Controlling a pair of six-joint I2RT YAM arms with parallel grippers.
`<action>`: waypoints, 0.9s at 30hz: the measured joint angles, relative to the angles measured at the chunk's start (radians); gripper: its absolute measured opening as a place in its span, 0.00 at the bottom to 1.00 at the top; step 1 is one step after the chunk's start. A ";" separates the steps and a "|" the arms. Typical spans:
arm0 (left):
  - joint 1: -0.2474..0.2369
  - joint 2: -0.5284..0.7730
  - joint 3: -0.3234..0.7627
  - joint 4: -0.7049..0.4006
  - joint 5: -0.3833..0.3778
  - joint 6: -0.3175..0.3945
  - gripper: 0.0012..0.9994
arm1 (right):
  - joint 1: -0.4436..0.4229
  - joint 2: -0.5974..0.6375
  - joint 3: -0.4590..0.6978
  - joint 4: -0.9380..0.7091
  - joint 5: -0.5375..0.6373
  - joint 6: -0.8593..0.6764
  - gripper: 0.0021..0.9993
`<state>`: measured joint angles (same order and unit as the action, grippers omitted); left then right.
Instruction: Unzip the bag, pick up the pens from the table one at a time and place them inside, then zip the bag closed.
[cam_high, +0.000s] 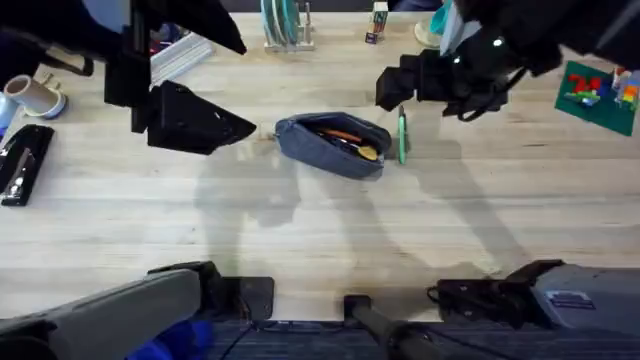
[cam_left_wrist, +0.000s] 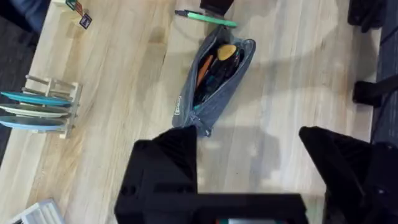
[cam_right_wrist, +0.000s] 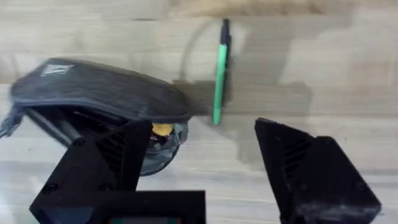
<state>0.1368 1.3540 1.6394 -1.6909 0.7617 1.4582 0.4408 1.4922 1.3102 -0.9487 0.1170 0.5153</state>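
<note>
Both end effectors are released, holding nothing: the left end effector (cam_left_wrist: 249, 168) hovers just off the zipper-pull end of the bag (cam_high: 333, 146), the right end effector (cam_right_wrist: 199, 165) above its other end. The bag lies unzipped on the table (cam_high: 320, 230) with the orange pen (cam_left_wrist: 204, 70) inside. The green pen (cam_high: 402, 136) lies on the table just beside the bag's right end.

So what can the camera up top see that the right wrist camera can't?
Just the overhead: the left gripper, a plate rack at the table's far edge, a tape roll, a black stapler and a toy-brick board.

Just the right wrist: the right gripper's two open fingers up close, and a label on the bag's side.

Both: the open bag and the green pen lying on the table beside it.
</note>
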 joint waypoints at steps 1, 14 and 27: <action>0.000 0.000 0.000 0.000 0.000 0.000 0.99 | -0.001 0.011 0.000 -0.001 0.001 0.007 1.00; 0.000 0.000 0.000 0.000 0.000 0.000 0.99 | -0.076 0.157 0.000 0.001 0.002 0.039 0.99; 0.000 0.000 0.000 0.000 0.000 0.000 0.99 | -0.083 0.264 0.000 0.040 -0.017 0.066 0.99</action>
<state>0.1368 1.3540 1.6394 -1.6909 0.7616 1.4582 0.3580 1.7560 1.3106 -0.9086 0.0996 0.5818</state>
